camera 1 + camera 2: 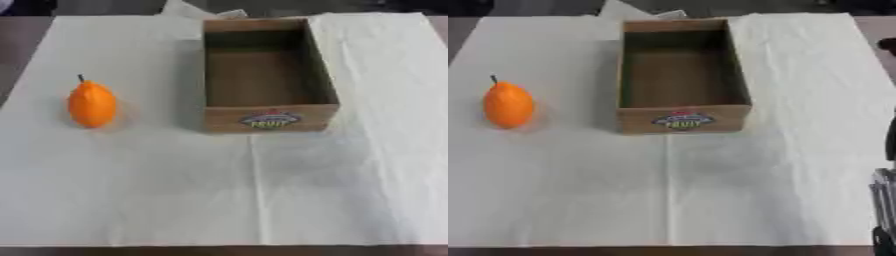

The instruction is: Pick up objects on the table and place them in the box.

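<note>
Orange pear-shaped fruit (92, 104) upright left of box, open cardboard box (270, 118) empty

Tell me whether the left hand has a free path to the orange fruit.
Probably yes. The orange fruit stands alone on the white cloth, left of the cardboard box and apart from it, with nothing around it. The left hand itself shows in neither view, so reach is unconfirmed.

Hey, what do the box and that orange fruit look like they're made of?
The box looks like plain brown cardboard: matte, thin straight walls, a printed label on its front. The orange fruit has a smooth, evenly coloured skin with a faint sheen and a dark stem; it may be plastic, but a real fruit cannot be ruled out.
</note>
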`<state>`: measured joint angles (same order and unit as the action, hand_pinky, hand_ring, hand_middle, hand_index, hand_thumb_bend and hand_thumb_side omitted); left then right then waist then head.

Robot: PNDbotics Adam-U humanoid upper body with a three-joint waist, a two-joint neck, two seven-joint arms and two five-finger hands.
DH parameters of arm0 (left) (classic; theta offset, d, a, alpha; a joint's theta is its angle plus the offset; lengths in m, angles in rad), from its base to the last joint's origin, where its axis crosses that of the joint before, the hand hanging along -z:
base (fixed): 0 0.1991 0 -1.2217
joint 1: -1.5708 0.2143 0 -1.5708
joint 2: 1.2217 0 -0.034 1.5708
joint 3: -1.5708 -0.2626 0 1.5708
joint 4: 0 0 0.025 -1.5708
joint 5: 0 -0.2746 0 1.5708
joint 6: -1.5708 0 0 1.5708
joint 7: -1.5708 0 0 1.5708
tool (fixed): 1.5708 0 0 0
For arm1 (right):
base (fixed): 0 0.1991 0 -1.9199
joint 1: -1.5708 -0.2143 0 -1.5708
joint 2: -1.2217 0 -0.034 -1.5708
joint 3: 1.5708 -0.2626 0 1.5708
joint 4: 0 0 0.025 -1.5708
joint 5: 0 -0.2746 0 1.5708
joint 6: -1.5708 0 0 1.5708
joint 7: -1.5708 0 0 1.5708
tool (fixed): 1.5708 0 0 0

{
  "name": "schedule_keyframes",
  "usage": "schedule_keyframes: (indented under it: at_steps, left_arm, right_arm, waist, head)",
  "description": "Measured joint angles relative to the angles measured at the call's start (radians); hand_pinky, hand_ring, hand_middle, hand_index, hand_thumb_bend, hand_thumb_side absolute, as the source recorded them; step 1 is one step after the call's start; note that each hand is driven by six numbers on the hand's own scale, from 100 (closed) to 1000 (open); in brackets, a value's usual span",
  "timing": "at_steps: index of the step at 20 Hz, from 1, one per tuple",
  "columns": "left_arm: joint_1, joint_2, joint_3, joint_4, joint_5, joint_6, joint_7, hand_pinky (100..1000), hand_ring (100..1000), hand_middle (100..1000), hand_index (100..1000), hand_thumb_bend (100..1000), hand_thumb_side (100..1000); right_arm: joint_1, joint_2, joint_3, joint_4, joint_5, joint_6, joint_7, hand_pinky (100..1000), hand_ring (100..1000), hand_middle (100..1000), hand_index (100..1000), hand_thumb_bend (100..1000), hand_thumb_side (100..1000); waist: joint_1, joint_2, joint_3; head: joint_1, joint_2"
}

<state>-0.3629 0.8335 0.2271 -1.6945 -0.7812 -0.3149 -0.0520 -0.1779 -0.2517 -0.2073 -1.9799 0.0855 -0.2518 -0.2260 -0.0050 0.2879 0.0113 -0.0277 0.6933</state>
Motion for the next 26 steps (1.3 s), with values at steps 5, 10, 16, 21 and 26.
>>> schedule_keyframes:
  at_steps: [5, 10, 16, 21, 26]
  left_arm:
    - [-0.096, 0.031, -0.069, 0.148, -0.09, -0.068, -0.145, 629, 791, 773, 1000, 965, 1000]
    - [-0.186, 0.033, -0.131, 0.258, -0.145, -0.121, -0.229, 644, 804, 785, 1000, 968, 1000]
    - [-0.279, -0.008, -0.181, 0.382, -0.166, -0.181, -0.324, 663, 819, 803, 1000, 812, 945]
    - [-0.334, -0.04, -0.21, 0.455, -0.161, -0.222, -0.382, 659, 819, 808, 1000, 787, 913]
    - [-0.396, -0.081, -0.233, 0.536, -0.152, -0.234, -0.44, 657, 818, 801, 1000, 830, 889]
  right_arm:
    - [0.002, 0.0, 0.008, 0.0, -0.001, 0.004, 0.009, 897, 957, 600, 831, 100, 924]
    - [0.002, 0.0, 0.018, 0.0, -0.005, 0.007, 0.024, 897, 958, 600, 830, 100, 925]
    - [0.002, 0.0, 0.024, 0.0, -0.009, 0.008, 0.034, 898, 960, 600, 830, 100, 925]
    - [0.002, 0.0, 0.029, 0.0, -0.009, 0.009, 0.039, 899, 962, 599, 829, 100, 927]
    - [0.002, 0.0, 0.034, 0.0, -0.009, 0.011, 0.047, 900, 964, 598, 828, 100, 928]
  waist:
    - [0.003, -0.006, -0.005]
    - [0.003, -0.007, -0.017]
    - [0.003, -0.007, -0.026]
    - [0.005, -0.007, -0.03]
    - [0.009, -0.006, -0.038]
  head:
    - [0.011, -0.002]
    - [0.017, -0.011]
    - [0.032, -0.014]
    - [0.043, -0.015]
    - [0.055, -0.015]
